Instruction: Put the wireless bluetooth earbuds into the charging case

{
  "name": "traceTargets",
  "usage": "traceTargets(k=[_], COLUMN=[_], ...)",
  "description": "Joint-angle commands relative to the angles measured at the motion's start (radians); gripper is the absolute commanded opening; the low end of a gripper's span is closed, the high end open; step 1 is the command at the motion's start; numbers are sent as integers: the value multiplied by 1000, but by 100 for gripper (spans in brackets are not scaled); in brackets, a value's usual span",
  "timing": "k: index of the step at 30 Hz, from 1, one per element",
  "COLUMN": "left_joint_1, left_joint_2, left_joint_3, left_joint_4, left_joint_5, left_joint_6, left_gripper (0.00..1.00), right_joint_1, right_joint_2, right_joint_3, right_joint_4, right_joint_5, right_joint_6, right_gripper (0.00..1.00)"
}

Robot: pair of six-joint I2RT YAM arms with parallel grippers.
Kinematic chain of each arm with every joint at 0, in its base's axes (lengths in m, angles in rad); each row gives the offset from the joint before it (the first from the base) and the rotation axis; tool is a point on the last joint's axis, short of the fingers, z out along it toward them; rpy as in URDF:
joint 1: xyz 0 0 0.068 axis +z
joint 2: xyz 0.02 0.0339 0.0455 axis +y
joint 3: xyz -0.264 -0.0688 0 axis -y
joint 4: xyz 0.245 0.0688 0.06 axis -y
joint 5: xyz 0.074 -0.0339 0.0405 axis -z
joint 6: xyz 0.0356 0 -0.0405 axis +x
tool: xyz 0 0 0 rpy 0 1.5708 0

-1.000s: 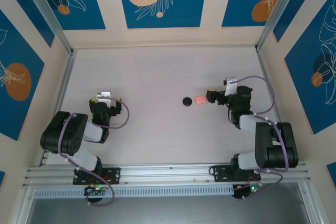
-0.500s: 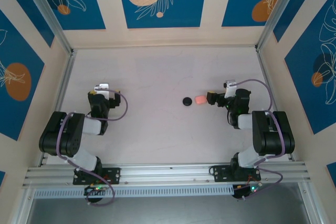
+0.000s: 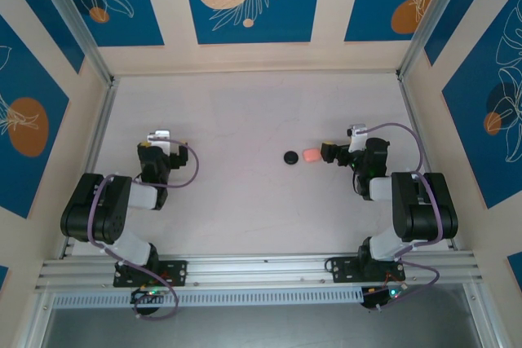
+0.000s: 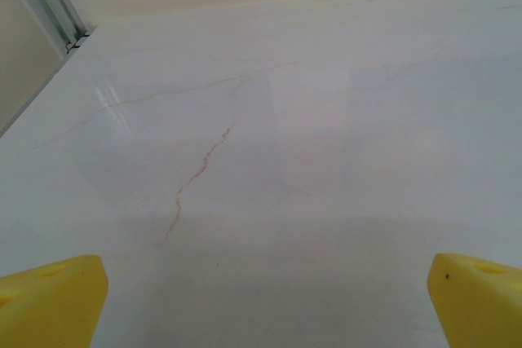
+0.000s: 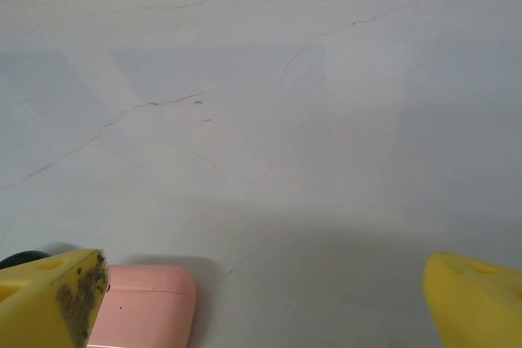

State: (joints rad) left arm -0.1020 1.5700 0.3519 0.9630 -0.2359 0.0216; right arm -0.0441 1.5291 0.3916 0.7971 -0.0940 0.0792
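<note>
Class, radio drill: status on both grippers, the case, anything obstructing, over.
Left gripper open, empty. Right gripper open, empty. Pink case on table beside it. Black disc just past case.

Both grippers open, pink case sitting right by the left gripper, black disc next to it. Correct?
Wrong arm: the pink case lies by the right gripper, not the left gripper; the top external view shows it. Both open, black disc next to it: fine.

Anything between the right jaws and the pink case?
Nothing visible. The pink case lies right beside the open right gripper, off to one side and outside its jaws. The black disc sits on the case's far side, out of the way.
</note>
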Motion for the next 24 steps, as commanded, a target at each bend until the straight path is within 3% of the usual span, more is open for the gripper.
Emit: traceTargets(k=[1,24], left_joint_1=[10,10], left_joint_2=[-9,-11], left_joint_3=[5,1], left_joint_4=[5,14], left_joint_5=[14,0], left_joint_6=[-3,-9], left_gripper=[100,100], right_joint_1=[0,0], right_joint_2=[-6,-6], right_joint_3=[16,15], right_joint_4=[28,27], right_joint_5=[-8,-6], right_joint_6=[4,3], right_gripper=[99,99])
